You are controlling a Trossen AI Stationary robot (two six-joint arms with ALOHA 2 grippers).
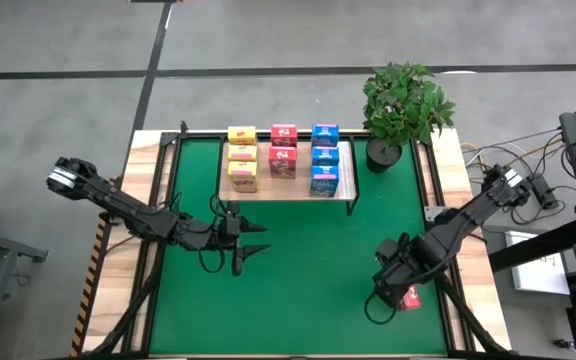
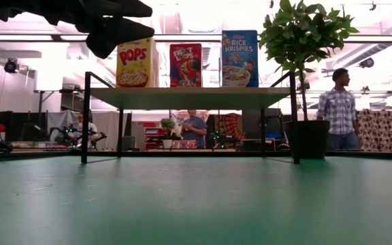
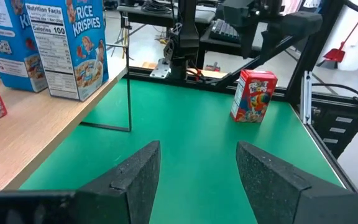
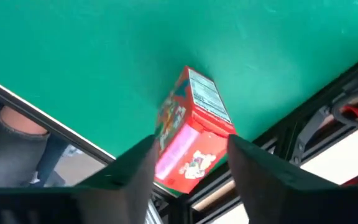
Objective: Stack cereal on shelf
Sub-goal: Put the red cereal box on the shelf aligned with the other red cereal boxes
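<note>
- The left gripper (image 1: 251,246), two dark wedge-shaped fingers standing apart and gripping nothing, hangs over the green mat (image 1: 308,260) just in front of the shelf (image 1: 286,190), toward its yellow end.
- The shelf is a flat light-wood board on thin black metal legs, at the mat's far side.
- On the shelf stand printed cardboard boxes in three rows: yellow boxes (image 1: 242,158), then red boxes (image 1: 283,150), then blue boxes (image 1: 324,160).
- A leafy potted plant (image 1: 402,108) in a dark pot stands just right of the shelf.
- The right gripper (image 1: 400,295) is low over the mat, well in front of the shelf and to its right; its fingers are opening above a lone red box (image 4: 190,132), not yet around it. This box stands upright near the mat's edge.
- The smooth mat covers a wooden table (image 1: 118,250); beyond the shelf, people stand in a bright workshop.
</note>
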